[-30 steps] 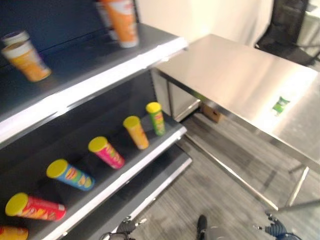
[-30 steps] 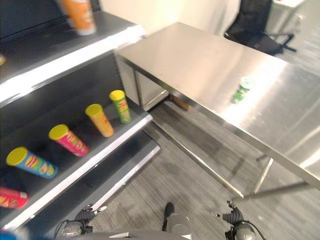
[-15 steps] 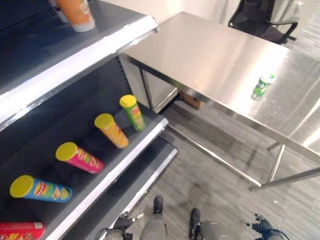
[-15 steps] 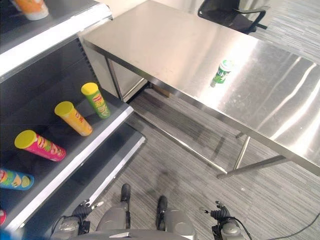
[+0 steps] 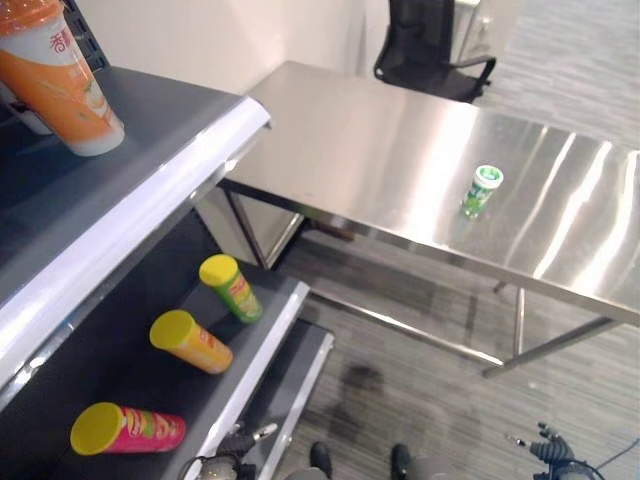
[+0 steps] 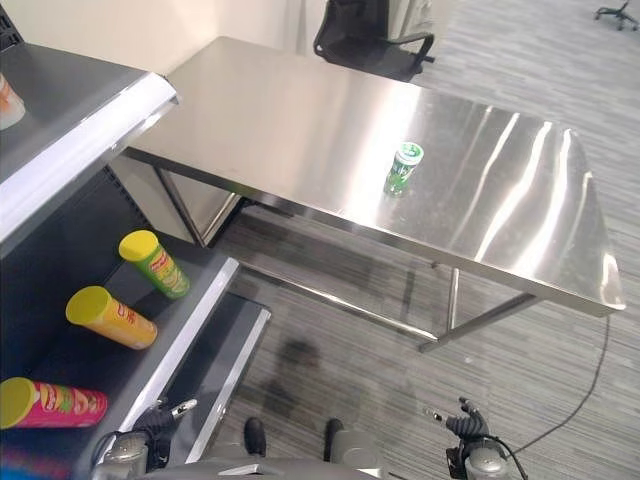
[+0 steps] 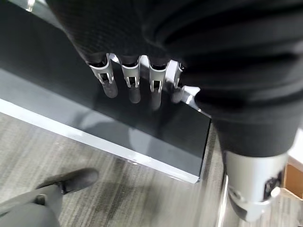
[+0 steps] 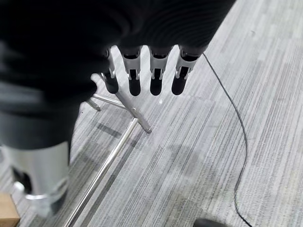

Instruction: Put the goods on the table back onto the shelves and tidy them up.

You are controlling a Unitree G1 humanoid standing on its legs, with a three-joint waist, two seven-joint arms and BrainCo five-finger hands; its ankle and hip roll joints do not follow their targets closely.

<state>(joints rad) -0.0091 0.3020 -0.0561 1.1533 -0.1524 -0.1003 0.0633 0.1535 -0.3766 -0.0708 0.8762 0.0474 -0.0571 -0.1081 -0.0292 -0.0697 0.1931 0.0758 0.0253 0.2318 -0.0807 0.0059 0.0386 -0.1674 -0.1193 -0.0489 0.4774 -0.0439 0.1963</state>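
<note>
Standing upright on the steel counter (image 6: 300,130), toward its right half and well apart from the shelves, was a small green bottle (image 6: 404,167) with a white cap, the one item on that surface. The whole head view had swung to the right since half a second before, so the camera had moved: the counter now sat more centrally, its far right end visible, while the blue and red tubes had slipped out of sight at the left. The bottle itself kept its spot on the counter. On the middle shelf (image 5: 262,345) stood a green tube (image 5: 232,288), an orange tube (image 5: 192,343) and a pink tube (image 5: 127,429), each with a yellow lid, side by side but apart. An orange cup (image 5: 58,80) stood on the top shelf (image 5: 140,215). A black chair (image 6: 360,35) stood beyond the counter. The left hand (image 7: 135,75) hung low beside the bottom shelf, fingers straight and spread, holding nothing. The right hand (image 8: 142,71) hung over the striped floor (image 8: 199,156), fingers likewise straight and empty.
</note>
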